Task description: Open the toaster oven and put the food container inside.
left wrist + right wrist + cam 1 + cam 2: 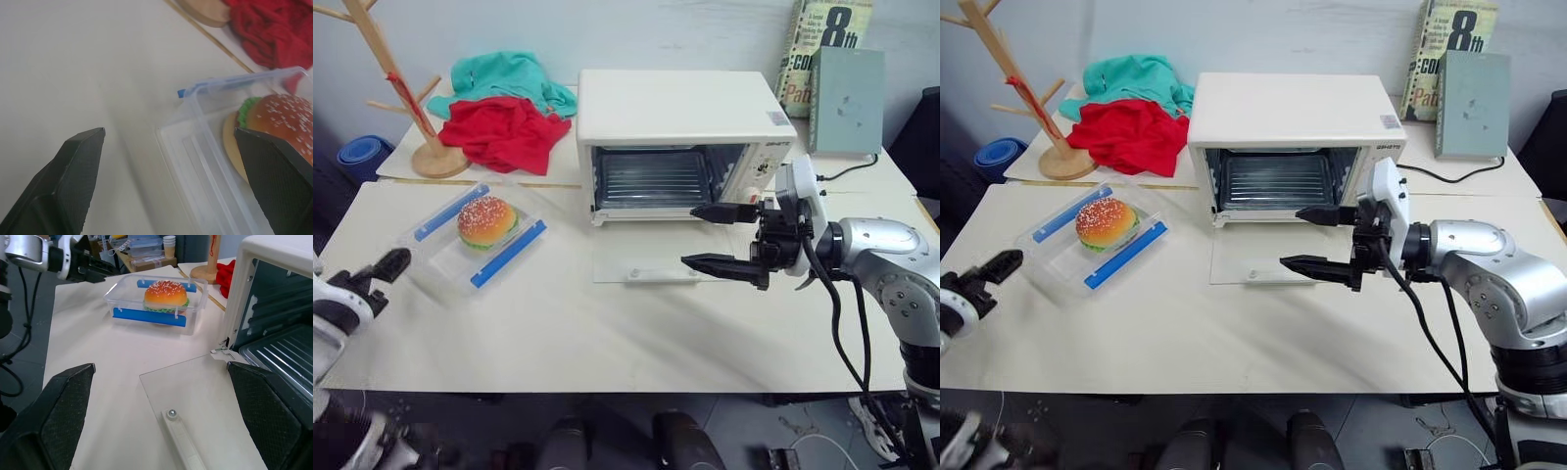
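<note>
Two risks stand out: left gripper (382,266), jaws apart just left of the container (475,240), may shove that light box instead of gripping it, while right gripper (720,237), jaws apart over the oven (680,142) door, blocks its mouth.

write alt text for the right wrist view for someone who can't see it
A cream-white toaster oven stands open, its clear glass door lying flat on the white table between the right gripper's two open black fingers. Beyond sits a clear plastic food container with blue clips, holding a toy hamburger.
</note>
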You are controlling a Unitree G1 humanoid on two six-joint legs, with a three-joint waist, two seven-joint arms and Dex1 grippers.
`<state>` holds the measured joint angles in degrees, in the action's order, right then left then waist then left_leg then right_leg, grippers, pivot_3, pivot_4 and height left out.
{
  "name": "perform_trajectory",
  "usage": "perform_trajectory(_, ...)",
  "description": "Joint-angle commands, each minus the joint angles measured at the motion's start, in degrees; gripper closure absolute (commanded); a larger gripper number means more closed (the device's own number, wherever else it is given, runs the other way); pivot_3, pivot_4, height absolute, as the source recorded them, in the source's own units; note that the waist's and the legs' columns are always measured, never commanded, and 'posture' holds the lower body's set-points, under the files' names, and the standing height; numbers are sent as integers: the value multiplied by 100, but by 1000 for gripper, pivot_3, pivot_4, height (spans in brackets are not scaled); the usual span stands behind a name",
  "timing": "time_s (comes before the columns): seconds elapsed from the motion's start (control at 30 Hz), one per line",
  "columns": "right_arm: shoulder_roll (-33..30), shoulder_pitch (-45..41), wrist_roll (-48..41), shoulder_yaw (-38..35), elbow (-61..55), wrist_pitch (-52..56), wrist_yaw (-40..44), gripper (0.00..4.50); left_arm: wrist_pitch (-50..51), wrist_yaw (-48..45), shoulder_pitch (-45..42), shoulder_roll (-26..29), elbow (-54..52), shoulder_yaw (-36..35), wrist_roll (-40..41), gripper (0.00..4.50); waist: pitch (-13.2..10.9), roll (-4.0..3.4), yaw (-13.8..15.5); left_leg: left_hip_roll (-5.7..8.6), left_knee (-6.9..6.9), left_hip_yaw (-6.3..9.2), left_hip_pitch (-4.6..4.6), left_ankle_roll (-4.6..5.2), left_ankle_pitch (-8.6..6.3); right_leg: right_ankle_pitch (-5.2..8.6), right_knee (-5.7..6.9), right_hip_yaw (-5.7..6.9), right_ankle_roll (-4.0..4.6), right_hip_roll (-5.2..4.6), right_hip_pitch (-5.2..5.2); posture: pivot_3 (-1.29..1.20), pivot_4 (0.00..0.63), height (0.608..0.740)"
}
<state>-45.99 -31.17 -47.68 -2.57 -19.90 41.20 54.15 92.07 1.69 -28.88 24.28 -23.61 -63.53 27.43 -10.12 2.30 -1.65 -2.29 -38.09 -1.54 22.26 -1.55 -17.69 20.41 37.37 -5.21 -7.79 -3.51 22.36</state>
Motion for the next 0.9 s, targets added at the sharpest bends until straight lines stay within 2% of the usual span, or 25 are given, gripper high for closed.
perform_trajectory(0.03,111,-7,-67,-172,-225,3,-127,0,43,305,-64,-5,-74,515,-96,20,0,0,-19,1,2,-4,0,-3,-4,0,0,0,0,-6,5,0,150,740)
perform_trajectory(0.23,168,242,-145,-365,-486,55,-363,0,43,698,57,-132,90,802,-10,20,0,0,-9,-31,10,-10,10,-57,-8,8,-4,37,16,2,25,0,150,740)
perform_trajectory(0.33,188,313,-172,-438,-550,63,-477,0,43,897,-170,-277,228,575,20,593,0,0,4,-33,11,-18,12,-53,-12,9,-18,45,17,-1,25,0,150,740)
perform_trajectory(0.63,104,454,-249,-699,-733,159,-666,0,43,993,-657,155,943,718,-8,3371,0,1,4,-33,8,-27,9,-52,-13,8,-23,42,16,1,21,0,150,740)
perform_trajectory(0.77,67,663,-319,-854,-782,263,-769,0,43,520,-428,780,1269,1249,64,4286,0,2,-13,-33,8,-28,8,-54,-11,8,-20,40,16,2,22,0,150,740)
perform_trajectory(0.8,44,748,-414,-933,-816,335,-789,0,43,333,-319,993,1342,1464,113,4414,-1,2,-19,-35,9,-28,8,-56,-10,8,-20,40,16,4,23,0,150,740)
perform_trajectory(0.9,-51,1042,-538,-1163,-1007,416,-823,0,-67,-315,-102,1408,1426,1888,240,4414,-2,0,-12,-36,15,-32,7,-58,-10,8,-22,36,17,1,25,0,150,740)
